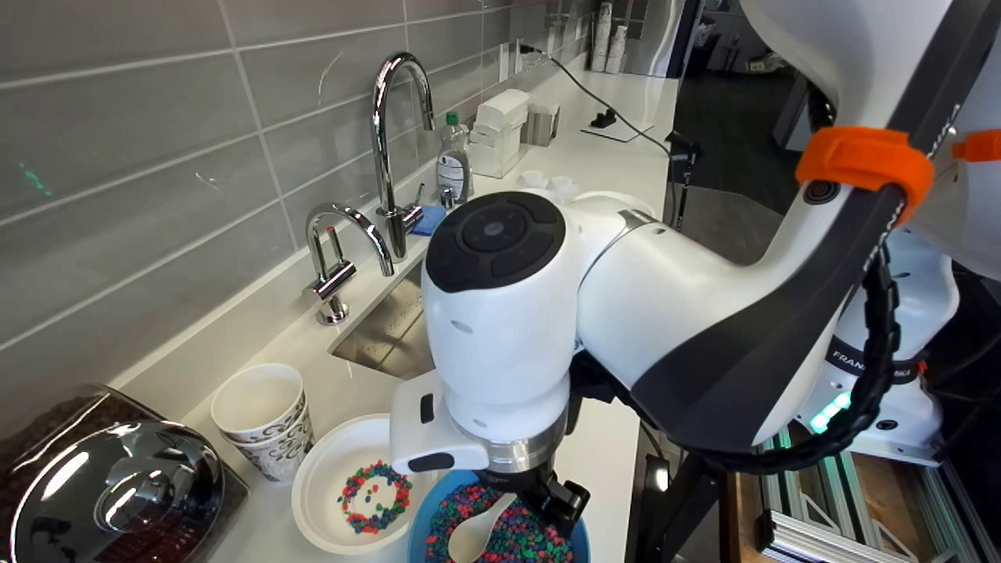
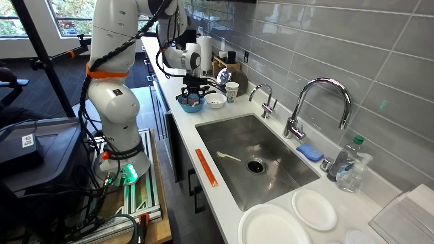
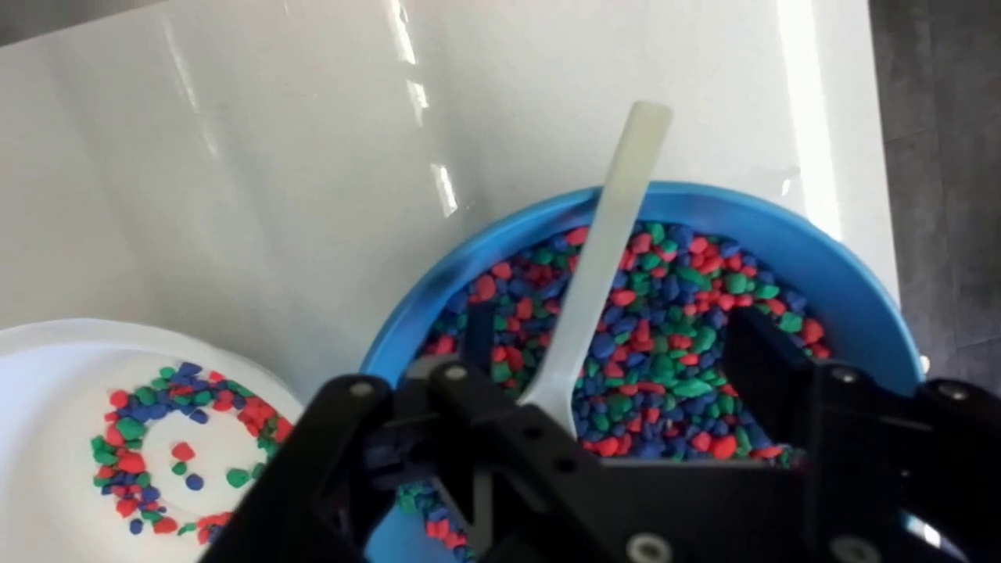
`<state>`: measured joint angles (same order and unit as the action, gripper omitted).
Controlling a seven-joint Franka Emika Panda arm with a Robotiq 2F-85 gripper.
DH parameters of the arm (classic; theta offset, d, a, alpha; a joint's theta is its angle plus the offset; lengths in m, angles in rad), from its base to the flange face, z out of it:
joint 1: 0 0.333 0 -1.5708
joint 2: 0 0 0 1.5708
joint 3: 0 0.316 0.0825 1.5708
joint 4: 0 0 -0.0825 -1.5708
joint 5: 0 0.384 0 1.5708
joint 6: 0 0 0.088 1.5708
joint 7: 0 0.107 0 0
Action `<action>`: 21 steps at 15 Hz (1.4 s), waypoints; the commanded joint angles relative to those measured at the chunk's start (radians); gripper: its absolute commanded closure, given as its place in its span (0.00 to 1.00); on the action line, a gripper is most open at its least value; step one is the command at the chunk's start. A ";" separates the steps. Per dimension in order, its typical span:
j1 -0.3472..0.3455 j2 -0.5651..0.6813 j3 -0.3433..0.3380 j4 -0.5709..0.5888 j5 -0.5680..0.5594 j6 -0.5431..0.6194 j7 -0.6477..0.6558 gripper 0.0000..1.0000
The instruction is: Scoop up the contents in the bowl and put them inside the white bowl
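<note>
Over the blue bowl [image 3: 841,301], the gripper [image 3: 614,336] stands spread astride the spoon [image 3: 598,266]; fingertip depth unclear. Most contents [image 3: 672,344] lie there; some ring the white bowl [image 3: 43,430]. Judged: begun, much left.

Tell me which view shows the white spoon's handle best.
The wrist view: the handle of the white spoon shows whole, crossing the rim of the blue bowl. In an exterior view its scoop shows, but the handle's end is hidden. In an exterior view only what looks like the handle's tip shows, tiny.
</note>
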<state>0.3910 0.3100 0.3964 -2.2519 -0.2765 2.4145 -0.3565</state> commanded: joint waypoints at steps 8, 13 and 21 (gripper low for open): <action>0.028 0.030 -0.030 0.019 -0.077 0.017 0.074 0.98; 0.034 0.019 -0.028 0.026 -0.088 0.003 0.077 0.97; 0.056 -0.068 -0.009 0.024 -0.080 -0.214 0.087 0.97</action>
<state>0.4292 0.2946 0.3814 -2.2229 -0.3436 2.3125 -0.3032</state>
